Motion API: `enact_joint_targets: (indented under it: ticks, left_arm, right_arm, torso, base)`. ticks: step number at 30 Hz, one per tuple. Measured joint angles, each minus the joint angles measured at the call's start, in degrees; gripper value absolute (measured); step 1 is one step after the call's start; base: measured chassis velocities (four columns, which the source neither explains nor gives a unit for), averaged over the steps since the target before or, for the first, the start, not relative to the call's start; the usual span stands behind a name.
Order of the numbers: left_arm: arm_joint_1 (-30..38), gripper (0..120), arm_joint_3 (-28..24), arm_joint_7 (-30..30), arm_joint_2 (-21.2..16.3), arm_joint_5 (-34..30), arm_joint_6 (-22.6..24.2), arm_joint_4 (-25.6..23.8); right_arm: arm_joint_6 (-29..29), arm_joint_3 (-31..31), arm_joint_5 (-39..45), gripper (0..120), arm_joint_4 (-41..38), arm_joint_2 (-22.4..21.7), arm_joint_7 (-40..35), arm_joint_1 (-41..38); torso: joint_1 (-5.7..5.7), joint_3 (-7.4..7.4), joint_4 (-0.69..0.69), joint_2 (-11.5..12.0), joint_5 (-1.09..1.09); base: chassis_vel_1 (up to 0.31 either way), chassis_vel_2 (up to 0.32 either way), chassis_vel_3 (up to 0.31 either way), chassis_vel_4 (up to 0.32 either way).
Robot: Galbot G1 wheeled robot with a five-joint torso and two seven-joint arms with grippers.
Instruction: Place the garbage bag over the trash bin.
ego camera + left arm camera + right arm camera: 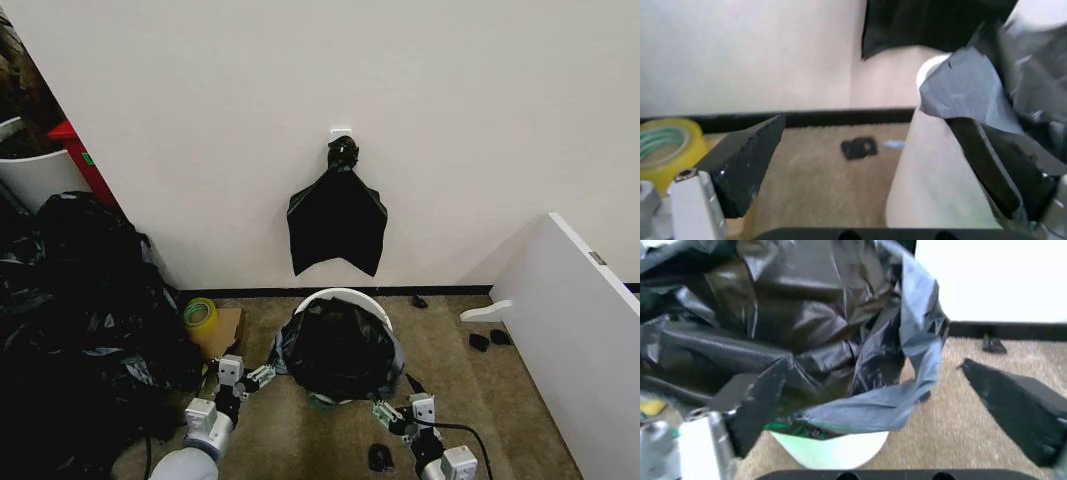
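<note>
You're looking at a bare indoor corner that reads as a storage or test room: a plain white wall (450, 120) with a dark skirting strip, tan carpet (450, 360) below it, a heap of black bags (70, 320) left of the trash bin (345, 297), and a white panel (575, 320) to its right.

Left hand (262, 377) open, right hand (393, 409) open — both low, forward

Silver arms, black fingers (747, 165) (serrated).
</note>
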State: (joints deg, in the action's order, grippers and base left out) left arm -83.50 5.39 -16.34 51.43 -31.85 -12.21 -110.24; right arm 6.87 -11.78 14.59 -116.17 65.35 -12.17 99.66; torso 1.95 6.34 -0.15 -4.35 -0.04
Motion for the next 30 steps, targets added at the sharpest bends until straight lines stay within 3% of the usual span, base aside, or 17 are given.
enact_joint_targets:
  ticks: [9,12,16,20,26,30]
  left_arm:
    - [1.64,100,0.15,6.08,-0.93,-0.23,-8.05,4.71]
    - [2.17,100,0.14,10.56,-1.32,-2.14,-11.25,6.14]
    - [4.37,100,-0.15,19.52,-1.24,-9.01,-18.17,10.98]
    - [5.27,100,-0.26,24.83,-1.12,-13.92,-20.74,13.42]
    - [5.92,100,-0.26,26.07,-0.68,-14.02,-22.37,15.72]
    - [6.63,100,-0.42,24.92,-0.25,-12.17,-22.37,16.80]
  right_arm:
    - [2.65,-0.57,-0.48,100,0.28,-0.26,0.18,-0.35]
    - [2.59,-0.58,-0.73,100,0.04,-0.28,0.18,-0.41]
    - [2.73,-0.35,-1.91,100,-0.14,-0.23,0.35,-0.54]
    - [3.66,-0.19,-2.22,100,-0.67,-0.22,1.14,-0.94]
    - [4.18,0.45,0.55,100,-2.78,-0.41,3.78,-3.06]
    - [1.24,1.61,4.22,100,-5.05,-1.12,6.03,-5.33]
  torso:
    - [0.00,0.00,0.00,0.00,-0.01]
    - [0.00,0.00,0.01,0.00,0.00]
    - [0.00,0.01,0.00,0.00,0.00]
    - [0.01,0.01,0.00,0.00,0.00]
    - [0.01,0.01,0.00,0.00,0.01]
    - [0.01,0.01,0.00,0.00,0.00]
  base:
    - [0.000,0.000,0.000,0.000]
    - [0.000,0.000,0.000,0.000]
    - [0.000,0.000,0.000,0.000]
    - [0.000,0.000,0.000,0.000]
    - [0.000,0.000,0.000,0.000]
    - [0.000,0.000,0.000,0.000]
